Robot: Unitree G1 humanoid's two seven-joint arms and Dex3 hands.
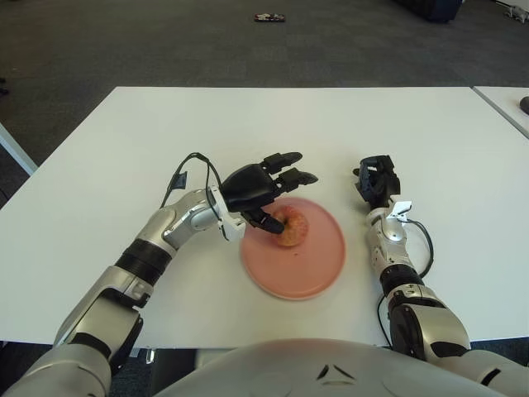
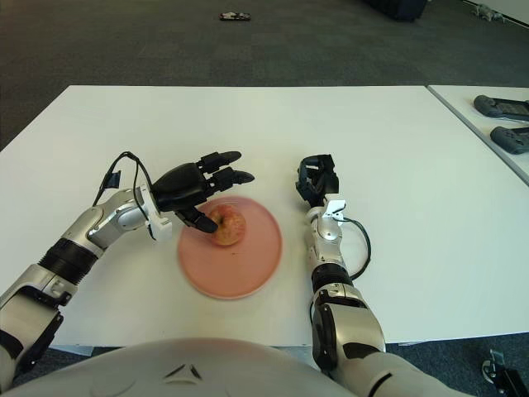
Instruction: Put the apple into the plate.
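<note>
One wide white bench (image 1: pixel 347 132) carries everything, and the pink plate (image 1: pixel 318 265) lies toward its near edge, around the middle. Near the plate's middle sits the apple (image 1: pixel 291 227), so the placing looks nearly done. Over it hovers the left hand (image 1: pixel 258 192), upper fingers (image 1: pixel 289 159) spread forward, lower one touching or nearly touching the fruit; a firm hold is not evident. The risk: a finger dragging as the hand pulls away could roll the apple off the rim or shove the plate. Right hand (image 1: pixel 377 179), just right of the plate, has fingers curled, holding nothing.
</note>
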